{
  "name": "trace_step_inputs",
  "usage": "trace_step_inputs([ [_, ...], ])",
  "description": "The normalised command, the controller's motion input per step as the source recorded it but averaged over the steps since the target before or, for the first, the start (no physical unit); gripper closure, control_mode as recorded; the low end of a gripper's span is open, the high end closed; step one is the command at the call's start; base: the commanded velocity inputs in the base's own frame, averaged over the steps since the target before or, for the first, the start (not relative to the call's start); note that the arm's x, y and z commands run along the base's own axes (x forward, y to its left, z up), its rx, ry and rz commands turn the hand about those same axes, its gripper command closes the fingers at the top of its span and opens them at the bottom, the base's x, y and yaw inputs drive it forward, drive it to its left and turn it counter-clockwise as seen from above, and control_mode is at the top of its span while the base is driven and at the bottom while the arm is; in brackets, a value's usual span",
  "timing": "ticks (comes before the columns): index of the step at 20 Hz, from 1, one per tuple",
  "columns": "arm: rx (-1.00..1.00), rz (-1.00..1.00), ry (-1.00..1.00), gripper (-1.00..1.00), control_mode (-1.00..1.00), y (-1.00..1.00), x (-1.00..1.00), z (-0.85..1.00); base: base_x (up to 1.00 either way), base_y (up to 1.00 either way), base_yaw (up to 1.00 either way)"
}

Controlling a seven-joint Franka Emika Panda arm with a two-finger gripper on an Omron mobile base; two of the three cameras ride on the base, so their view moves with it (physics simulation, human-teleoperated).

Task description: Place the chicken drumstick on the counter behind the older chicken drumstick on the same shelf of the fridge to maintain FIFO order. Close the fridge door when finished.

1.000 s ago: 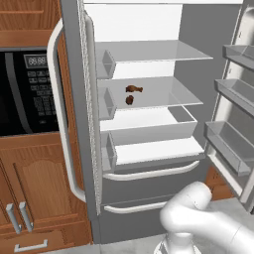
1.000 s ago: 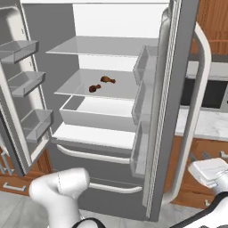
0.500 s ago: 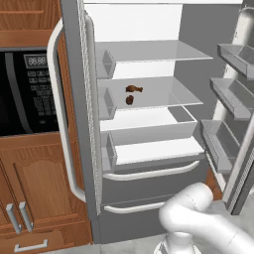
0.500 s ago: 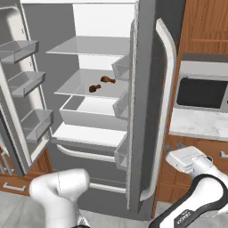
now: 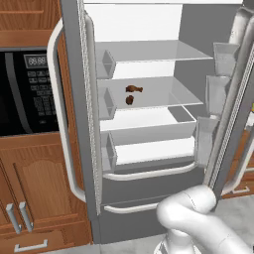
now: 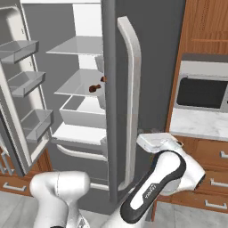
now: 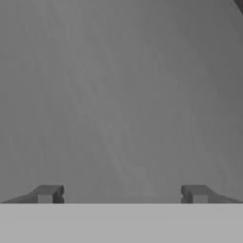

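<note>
**2 drumsticks on the lower shelf, right door partly swung in**

2 small brown chicken drumsticks (image 5: 132, 94) lie on the lower flat shelf (image 5: 163, 94) of the fridge (image 5: 149, 124), one just behind the other, near the shelf's left side. In the right base view they show as brown bits (image 6: 94, 87) at the edge of the right door (image 6: 111, 102), which hides part of them. The upper shelf (image 5: 154, 49) is above, the raised-front drawer bin (image 5: 149, 126) below.

The left door (image 5: 74, 109) stands open, its long white handle (image 5: 62, 109) toward the black wall oven (image 5: 25, 89). The right door is angled partway across the opening, its bins (image 5: 218, 89) facing the shelves.

The gripper (image 7: 122, 194) points at a flat grey surface at close range; its 2 dark fingertips (image 7: 47, 193) stand wide apart with nothing between them. In the right base view the white hand (image 6: 156, 142) sits low, just beside the outer face of the right door, by the lower part of its handle (image 6: 131, 98). The marble counter (image 6: 200, 124) lies to the right, under a microwave (image 6: 202, 91).
</note>
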Motion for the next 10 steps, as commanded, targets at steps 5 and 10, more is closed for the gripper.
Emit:
trace_step_inputs([
  [5, 0.00, -0.20, 0.04, -1.00, -1.00, 0.69, 0.69, 0.19, 0.00, 0.00, 0.00],
  [10, 0.00, -0.12, 0.10, -1.00, -1.00, 0.36, 0.63, 0.28, 0.00, 0.00, 0.00],
])
